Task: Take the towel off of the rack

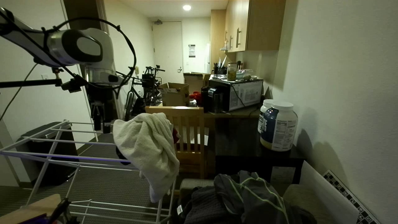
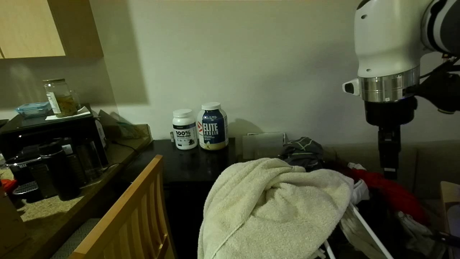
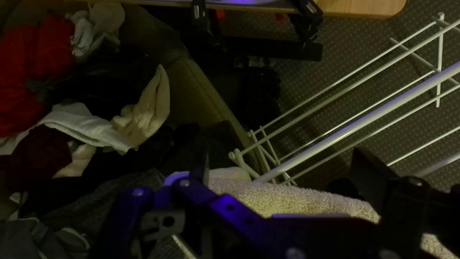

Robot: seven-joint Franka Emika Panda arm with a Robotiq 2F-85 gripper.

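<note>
The cream towel (image 1: 147, 146) hangs bunched over the end of the white drying rack (image 1: 84, 158). It fills the lower middle of an exterior view (image 2: 280, 212), with part of the rack (image 2: 370, 230) beside it. My gripper (image 1: 102, 129) points down above the rack bars, beside the towel. It also shows above and to the right of the towel (image 2: 390, 174). In the wrist view the open fingers (image 3: 282, 167) stand wide apart. The towel (image 3: 287, 201) shows between and below them, partly hidden by the gripper body. The rack's bars (image 3: 341, 133) run off to the upper right. Nothing is held.
A wooden chair (image 1: 174, 109) stands behind the towel. Dark clothes (image 1: 248, 196) lie on a sofa beside the rack, with a red garment (image 3: 32, 72) farther along. White tubs (image 1: 279, 127) stand on a black table. A wooden board (image 3: 359, 7) lies at the wrist view's top.
</note>
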